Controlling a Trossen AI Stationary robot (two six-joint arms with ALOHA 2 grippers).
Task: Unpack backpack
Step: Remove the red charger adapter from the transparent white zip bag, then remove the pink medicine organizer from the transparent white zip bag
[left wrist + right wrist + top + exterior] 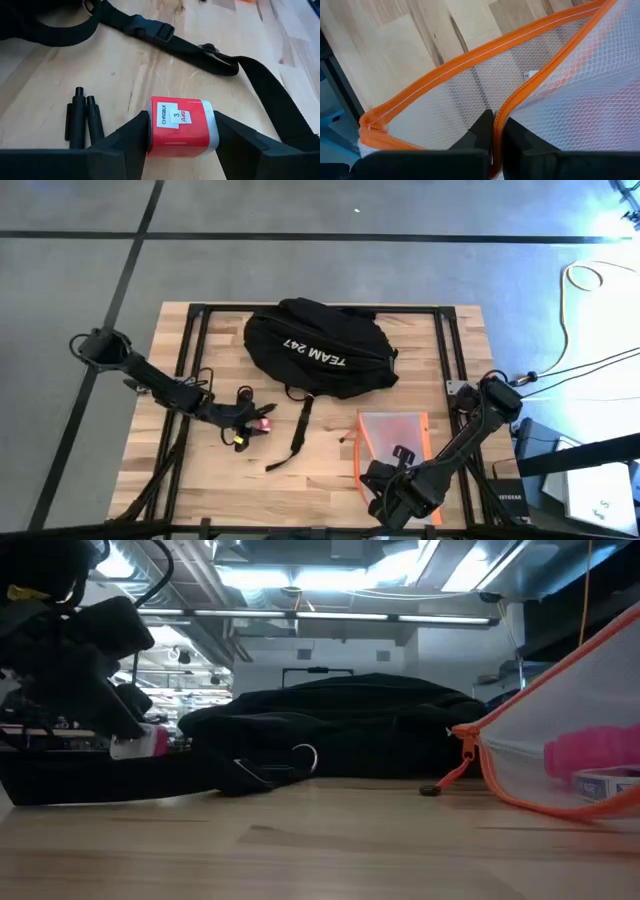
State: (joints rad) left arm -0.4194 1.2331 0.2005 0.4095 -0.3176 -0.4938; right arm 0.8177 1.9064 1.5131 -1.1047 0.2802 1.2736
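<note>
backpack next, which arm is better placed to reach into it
Neither is free. Left looks nearer: the left gripper sits just below the backpack, but shut on a red charger block. The right gripper pinches the mesh pouch rim, farther off.

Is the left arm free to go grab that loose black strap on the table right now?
Probably not yet. The left gripper is shut on a red and white block, so it would have to put that down first. The strap itself lies uncovered just beside it.

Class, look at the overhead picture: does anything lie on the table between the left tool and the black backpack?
The large rounded black fabric backpack's own strap and a few small black pegs. The left tool is shut on a red and white labelled block.
</note>
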